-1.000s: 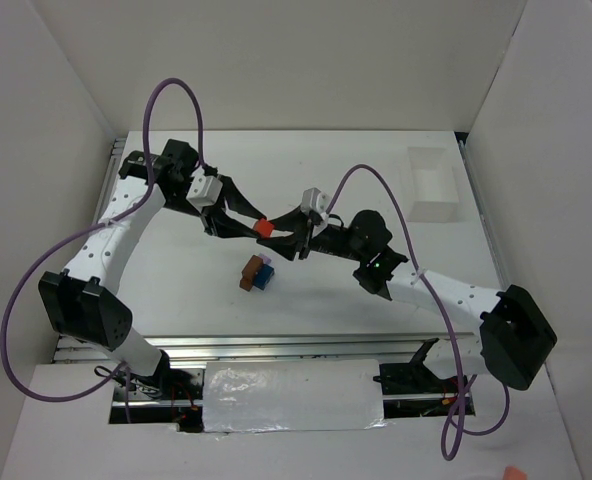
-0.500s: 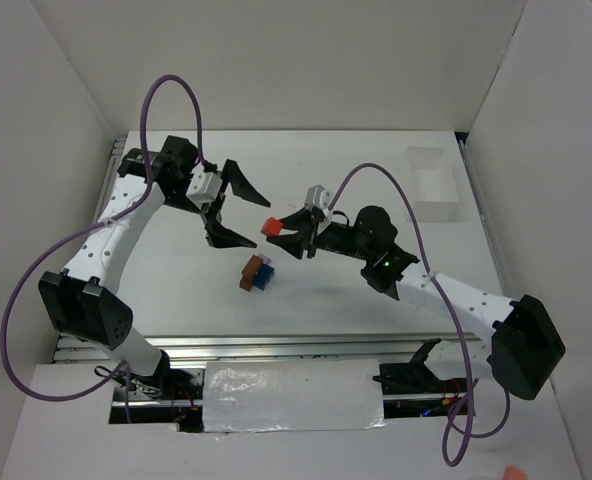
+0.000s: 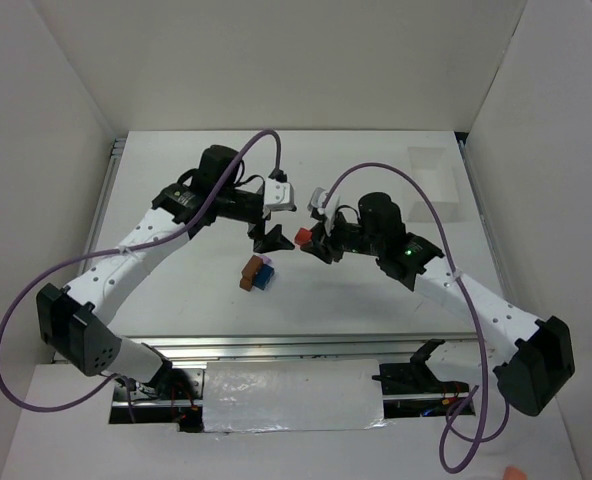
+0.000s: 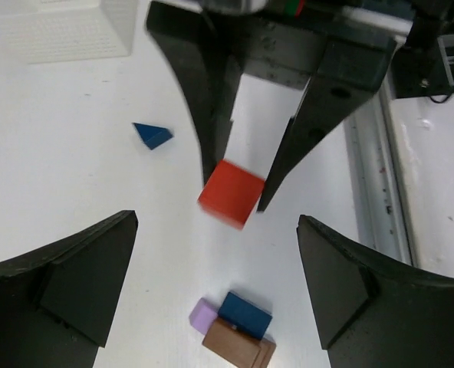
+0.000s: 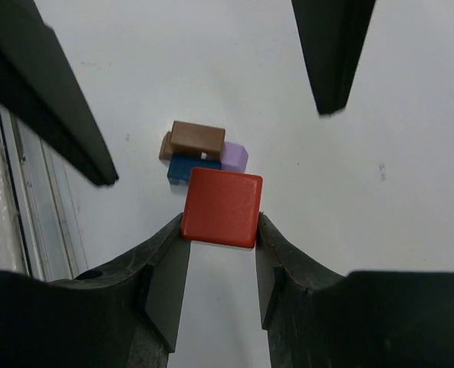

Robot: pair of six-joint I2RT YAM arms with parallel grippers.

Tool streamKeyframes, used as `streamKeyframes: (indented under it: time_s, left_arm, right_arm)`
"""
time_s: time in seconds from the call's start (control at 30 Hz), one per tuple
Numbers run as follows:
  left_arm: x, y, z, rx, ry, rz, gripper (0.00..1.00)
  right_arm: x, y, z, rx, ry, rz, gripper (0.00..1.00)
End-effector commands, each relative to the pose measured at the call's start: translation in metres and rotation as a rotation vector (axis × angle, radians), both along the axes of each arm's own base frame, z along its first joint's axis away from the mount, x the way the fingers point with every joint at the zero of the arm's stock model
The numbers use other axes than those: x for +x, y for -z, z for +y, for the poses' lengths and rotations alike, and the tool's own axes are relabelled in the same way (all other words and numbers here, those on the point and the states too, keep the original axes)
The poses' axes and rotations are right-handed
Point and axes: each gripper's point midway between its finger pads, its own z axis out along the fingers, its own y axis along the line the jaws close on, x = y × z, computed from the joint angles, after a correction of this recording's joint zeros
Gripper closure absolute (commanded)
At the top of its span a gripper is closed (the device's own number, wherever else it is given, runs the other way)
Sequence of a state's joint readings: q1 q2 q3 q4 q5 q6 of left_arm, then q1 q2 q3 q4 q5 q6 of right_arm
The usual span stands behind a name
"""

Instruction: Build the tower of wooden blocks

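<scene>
White walls are enclosing a white tabletop (image 3: 196,300), and every piece is showing up sharply against it. On the left of the action, the left gripper (image 3: 270,237) is hovering above the middle of the tabletop with its black plastic jaws spread wide and nothing between them. Slightly toward the near edge from it, the cluster of small painted wooden blocks (image 3: 257,272) is lying on the tabletop. A brown-orange oblong block (image 5: 198,139), a dark blue block (image 5: 187,169) and a pale purple cube (image 5: 234,157) are pressing against one another there, though I cannot tell whether any is resting on another. To the right, the right gripper (image 5: 220,230) is clamping a red wooden cube (image 5: 222,205) by two opposite faces, holding it in the air close beside the left fingers and clear of the cluster. A small blue wooden wedge (image 4: 152,136) is lying alone, well apart from the cluster. Near the far right corner a clear rectangular plastic tray (image 3: 434,185) is standing by itself. Judging by this, the red cube is meant for the cluster. The right arm should be centring it over the flattest top face, squaring its edges, lowering gently and releasing only once it is sitting flat, with the left jaws drawing clear. The matte paint is looking smooth and the pieces light, so a sideways nudge would probably scatter them.
</scene>
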State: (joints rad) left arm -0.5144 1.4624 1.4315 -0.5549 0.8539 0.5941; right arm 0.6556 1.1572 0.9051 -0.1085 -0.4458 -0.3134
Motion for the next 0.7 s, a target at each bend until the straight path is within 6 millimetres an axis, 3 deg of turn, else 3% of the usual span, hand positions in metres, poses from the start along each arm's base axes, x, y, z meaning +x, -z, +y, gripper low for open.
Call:
streamKeyframes:
  time_s: [0.0, 0.17, 0.33, 0.57, 0.67]
  left_arm:
    - [0.021, -0.057, 0.003, -0.078, -0.145, -0.213, 0.01]
    - [0.013, -0.043, -0.014, 0.010, -0.123, -0.240, 0.08]
    - [0.003, -0.030, -0.020, 0.061, -0.080, -0.252, 0.11]
    - [-0.020, -0.018, -0.020, 0.132, 0.050, -0.268, 0.25]
    - [-0.023, -0.007, -0.017, 0.160, 0.059, -0.237, 0.25]
  right_arm:
    - [-0.016, -0.018, -0.022, -0.018, -0.054, -0.026, 1.00]
    - [-0.039, -0.016, -0.020, -0.082, -0.182, 0.030, 1.00]
    - [-0.044, -0.014, -0.010, -0.111, -0.254, 0.045, 1.00]
    - [-0.033, -0.026, -0.006, -0.097, -0.216, 0.023, 1.00]
    - [-0.027, -0.032, -0.006, -0.064, -0.171, -0.018, 1.00]
